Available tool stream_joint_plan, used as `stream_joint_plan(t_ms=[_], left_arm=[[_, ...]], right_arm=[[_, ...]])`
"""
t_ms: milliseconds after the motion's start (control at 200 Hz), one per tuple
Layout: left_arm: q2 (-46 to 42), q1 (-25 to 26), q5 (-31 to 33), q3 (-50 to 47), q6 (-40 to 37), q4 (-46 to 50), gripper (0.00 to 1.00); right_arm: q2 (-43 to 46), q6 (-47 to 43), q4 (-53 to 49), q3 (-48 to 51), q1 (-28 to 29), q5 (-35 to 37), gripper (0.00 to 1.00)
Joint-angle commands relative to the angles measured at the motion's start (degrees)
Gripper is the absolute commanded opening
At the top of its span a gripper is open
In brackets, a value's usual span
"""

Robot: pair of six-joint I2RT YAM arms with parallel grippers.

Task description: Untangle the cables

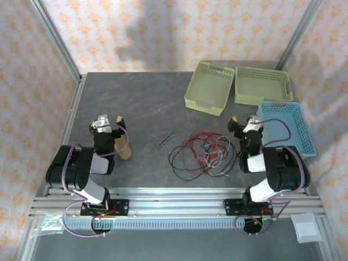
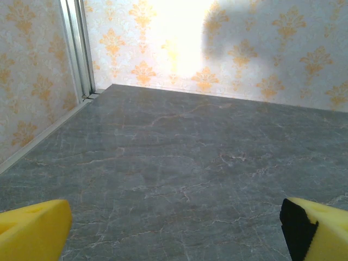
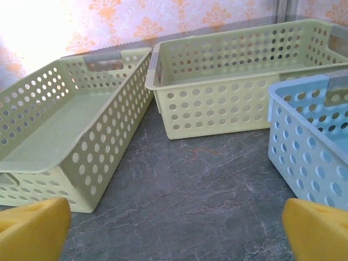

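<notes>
Left gripper: jaws spread wide, holding nothing. Its yellow fingertips sit at the two lower corners of the left wrist view, with the grey marbled table ahead and the patterned wall beyond. In the top view it hangs over the left side of the table, well apart from the cables

Right gripper: jaws equally wide, also holding nothing, one yellow tip at each lower corner of the right wrist view. It faces three perforated baskets:
- skewed green basket on the left, its corner just beside the next one
- second green basket in the middle, further back
- blue basket at the right, nearest

In the top view this gripper is at the right of the table, just beside the blue basket's back-left corner.

The cables lie as one loose tangle flat on the table, centre-right, between the two arms and nearer the right one. Red, black and whitish-grey loops overlap; the black loop reaches furthest left and the whitish one lies toward the right. The tangle's right edge is near the right arm; contact cannot be told.

A short dark stick lies just up-left of the tangle, apart from it
</notes>
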State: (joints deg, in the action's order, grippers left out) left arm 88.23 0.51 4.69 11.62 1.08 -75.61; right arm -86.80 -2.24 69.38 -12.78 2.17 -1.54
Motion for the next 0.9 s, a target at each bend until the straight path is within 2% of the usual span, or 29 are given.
stream_joint_plan(t_ms=[0,626,746,801,866,896], left_arm=[[-0.19,-0.51,-1.26,0.79,-0.07,0.11,1.0],[-0.23,-0.5,-0.21,0.56,0.09,-0.42,1.0],[-2.17,1.69,-0.82,-3.35,-2.53,-6.58,1.0],[-4.09,3.77,1.07,-4.88,-4.6,-7.87,1.0],[-7.07,5.92,4.35,-4.67,-5.92,-5.14,1.0],[-8.93,6.72,5.38,-3.84,-6.09,-0.37,1.0]], right_arm=[[-0.03,-0.42,0.3,-0.85,-0.41,-0.25,1.0],[0.0,-0.14,0.22,-0.79,-0.68,-0.47,1.0],[1.09,-1.01,0.36,-0.33,-0.58,-2.2,1.0],[3.08,-1.22,-0.57,-0.05,-0.34,-1.87,1.0],[6.34,-0.85,-2.6,0.5,-0.24,-1.07,1.0],[8.07,-0.51,-3.98,0.54,-0.16,-0.81,1.0]])
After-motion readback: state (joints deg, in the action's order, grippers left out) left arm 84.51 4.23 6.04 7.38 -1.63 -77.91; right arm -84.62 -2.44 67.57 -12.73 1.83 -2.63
